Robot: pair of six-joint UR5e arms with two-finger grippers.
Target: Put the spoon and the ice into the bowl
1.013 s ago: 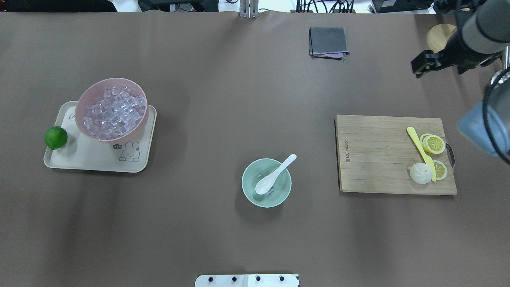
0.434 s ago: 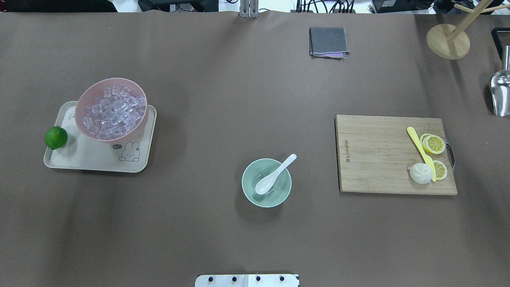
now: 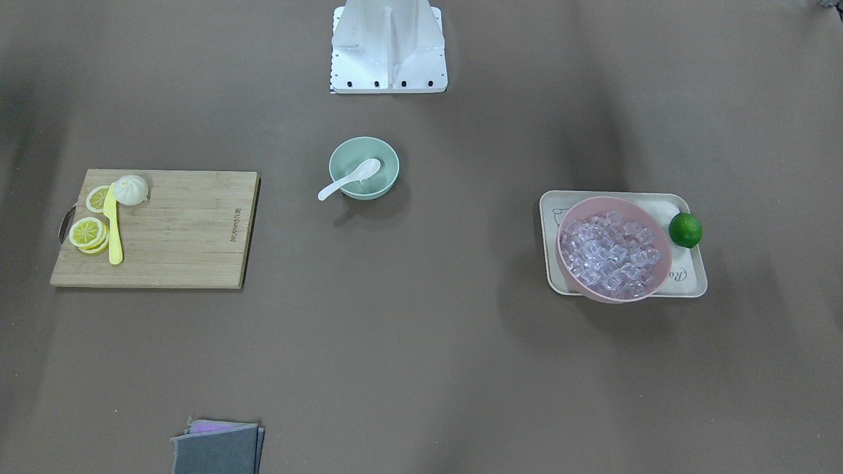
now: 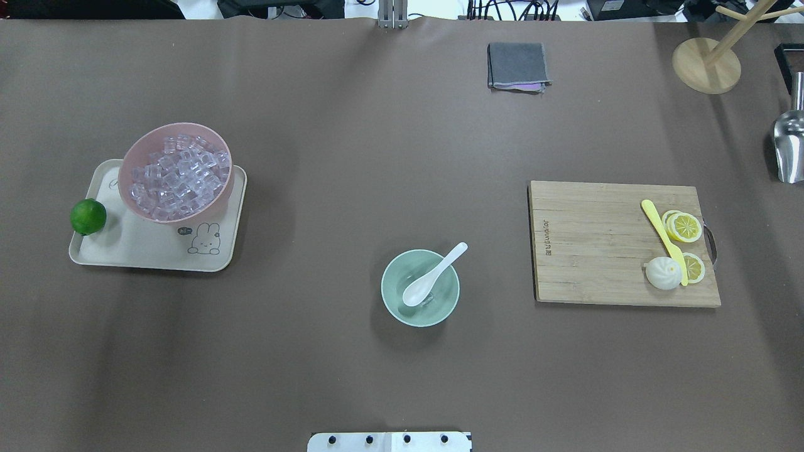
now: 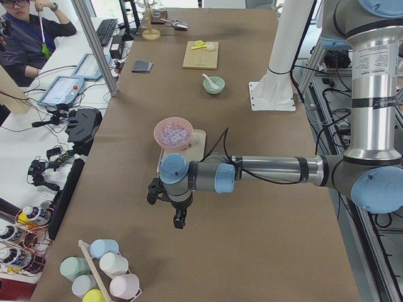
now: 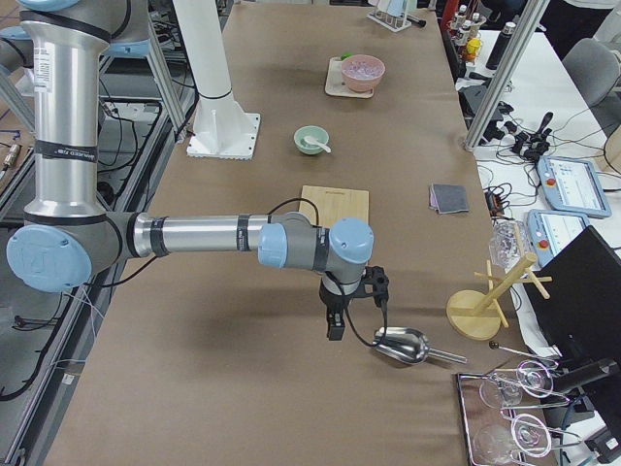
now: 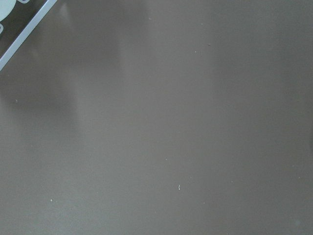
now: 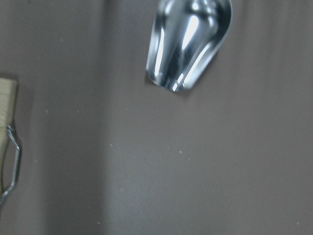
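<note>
The white spoon [image 4: 433, 275] lies in the mint-green bowl [image 4: 392, 301] at the table's middle, scoop inside, handle over the rim; both show in the front view, spoon [image 3: 349, 179] and bowl [image 3: 390, 164]. A small clear ice cube [image 4: 429, 301] seems to lie under the scoop. Several ice cubes [image 4: 179, 176] fill the pink bowl [image 4: 135, 157]. My left gripper [image 5: 179, 218] hangs over bare table far from the bowl. My right gripper [image 6: 335, 328] hangs by the metal scoop. I cannot tell whether either is open or shut.
The pink bowl stands on a cream tray [image 4: 144, 251] with a lime [image 4: 88, 216]. A cutting board [image 4: 590, 245] holds a yellow knife [image 4: 662, 232], lemon slices and a bun. A metal scoop [image 4: 790, 150], wooden stand [image 4: 705, 66] and grey cloth [image 4: 517, 66] lie at the back right.
My right arm has left the top right corner of the overhead view, uncovering the wooden stand and the metal scoop. The bowl, spoon and ice have not moved.
</note>
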